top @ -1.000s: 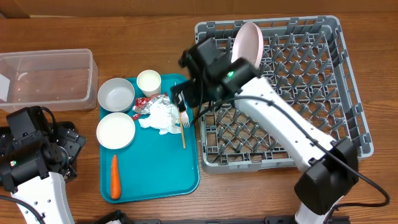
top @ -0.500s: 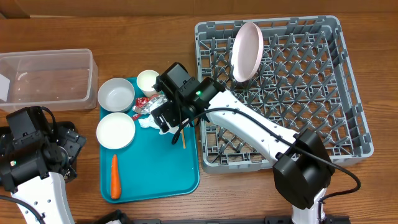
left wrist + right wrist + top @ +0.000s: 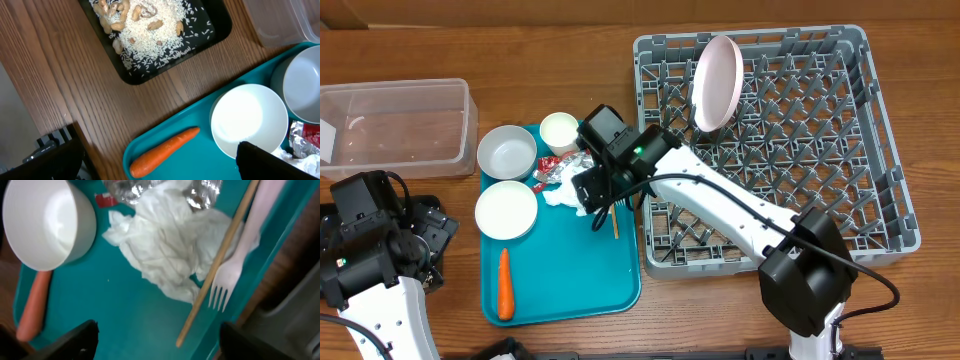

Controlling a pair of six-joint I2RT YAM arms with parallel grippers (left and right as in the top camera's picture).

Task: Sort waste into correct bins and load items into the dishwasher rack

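The right hand point(image 3: 157, 336), fingers wide with nothing between them, is hovering straight over the stick point(image 3: 218, 265) and fork point(image 3: 245, 250), which are lying side by side along the tray's point(image 3: 125, 310) right edge, against the napkin point(image 3: 170, 245). Both are running lengthwise toward the tabletop's point(image 3: 570, 60) near edge, with the tines pointing that way. The left hand point(image 3: 157, 169), also wide, is sitting well apart.

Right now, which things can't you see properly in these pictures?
Overhead: the right gripper covers the fork and part of the napkin.
Overhead: the left arm covers the black tray.
Left wrist: the picture's edge cuts off the foil wrapper.
Right wrist: the whitish bowl hides one end of the carrot.
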